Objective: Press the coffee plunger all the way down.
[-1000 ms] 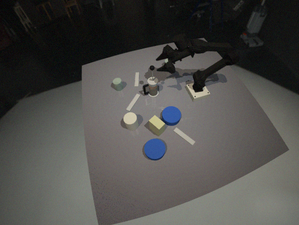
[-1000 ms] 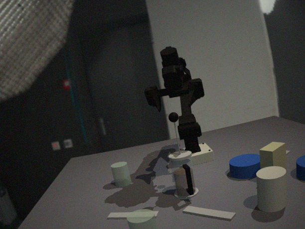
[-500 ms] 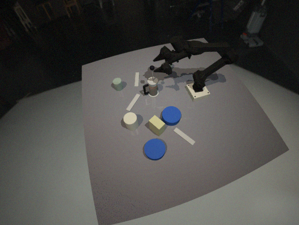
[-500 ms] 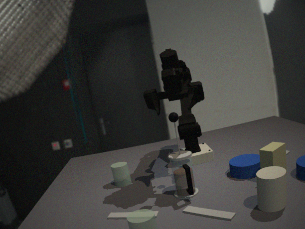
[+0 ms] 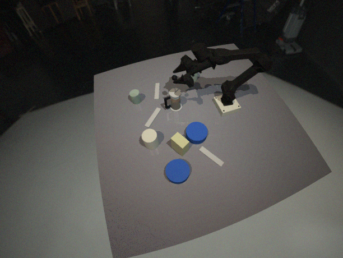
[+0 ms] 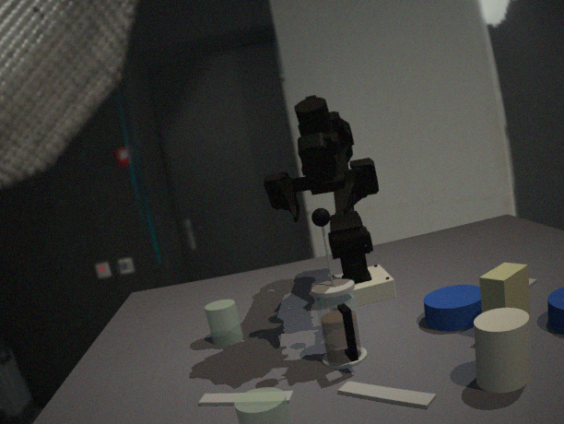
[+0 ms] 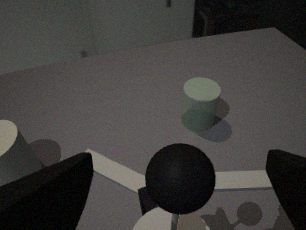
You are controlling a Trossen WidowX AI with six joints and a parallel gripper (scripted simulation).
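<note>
The coffee press stands upright, with a clear body, brown contents, a pale lid and a black handle. Its plunger is up: a thin rod rises high above the lid to a black ball knob. My gripper is open, with its fingertips on either side of the knob and a gap at each side. In the wrist view the knob sits slightly below the line between the fingertips. The lid's lower part is cut off there.
A green cylinder stands beyond the press; another is partly behind the gripper. A cream cylinder, a yellow block, two blue discs and flat pale strips lie around.
</note>
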